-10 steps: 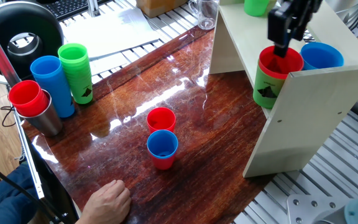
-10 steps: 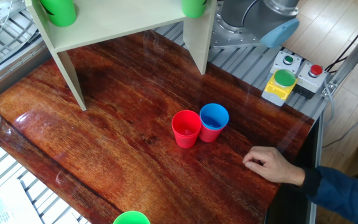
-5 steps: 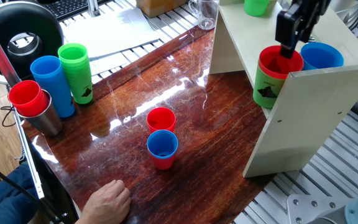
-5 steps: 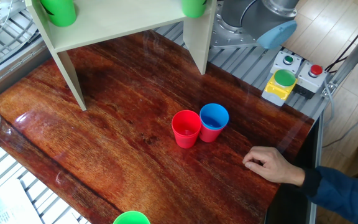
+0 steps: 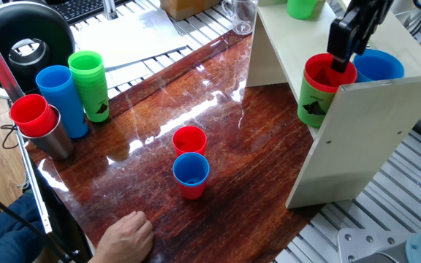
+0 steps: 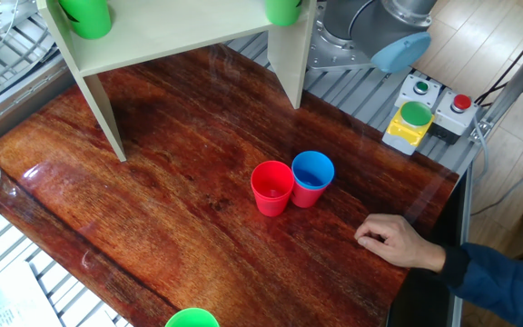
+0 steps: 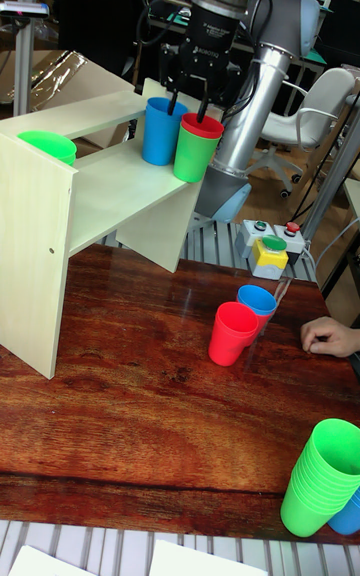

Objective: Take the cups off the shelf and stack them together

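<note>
Now the gripper is on the shelf, fingers apart, so released, nothing pinched yet. One finger dips inside the rim of the red cup, which sits nested in the green cup; the other finger comes down by the blue cup right next to it, though whether it's inside that cup or just at its wall I can't tell. Vs a sec ago the gripper has slid a bit sideways toward the blue cup; the cups themselves haven't budged. Prob it's lining up a pinch on a cup wall, so the pick-off step is just starting and most of the task is left. Further out, on the table, a plain red cup stands touching a blue-in-red pair, likely the stack to add to. A person's hand rests near the table edge, well apart from the arm. Re views: the tall fixed view alone shows both fingers and the gap btwn them; one fixed view shows the logo on the green cup and only a single finger, w/ the shelf panel hiding the cup bottoms; the other fixed view cuts off the gripper and the gripped-at cups altogether, showing just the shelf legs and the table pair.
</note>
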You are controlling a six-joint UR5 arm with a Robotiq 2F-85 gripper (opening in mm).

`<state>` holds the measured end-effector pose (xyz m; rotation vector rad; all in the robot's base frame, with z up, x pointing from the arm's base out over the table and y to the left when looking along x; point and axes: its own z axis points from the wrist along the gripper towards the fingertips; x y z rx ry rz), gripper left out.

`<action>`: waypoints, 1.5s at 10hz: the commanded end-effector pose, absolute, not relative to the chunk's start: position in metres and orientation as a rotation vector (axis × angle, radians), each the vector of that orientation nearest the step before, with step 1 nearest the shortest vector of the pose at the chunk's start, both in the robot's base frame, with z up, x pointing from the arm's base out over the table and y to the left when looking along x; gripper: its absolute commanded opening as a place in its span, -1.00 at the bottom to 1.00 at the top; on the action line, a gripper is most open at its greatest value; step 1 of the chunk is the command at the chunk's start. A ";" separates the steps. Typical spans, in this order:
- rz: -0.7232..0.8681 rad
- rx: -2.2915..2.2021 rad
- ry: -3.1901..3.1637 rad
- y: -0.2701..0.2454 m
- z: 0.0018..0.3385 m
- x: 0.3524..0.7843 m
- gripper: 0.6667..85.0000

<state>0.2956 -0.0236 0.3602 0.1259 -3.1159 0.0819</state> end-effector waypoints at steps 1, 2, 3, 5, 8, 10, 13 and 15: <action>0.058 0.137 -3.123 -0.022 0.358 0.295 0.17; 0.058 0.137 -3.123 -0.022 0.356 0.295 0.17; 0.053 0.137 -3.123 -0.021 0.357 0.295 0.17; 0.045 0.118 -3.117 -0.018 0.363 0.292 0.17; 0.062 0.067 -3.116 -0.022 0.365 0.287 0.17; 0.065 0.034 -3.118 -0.025 0.365 0.285 0.15; 0.042 0.003 -3.121 -0.026 0.360 0.284 0.14; 0.030 0.001 -3.123 -0.026 0.355 0.284 0.14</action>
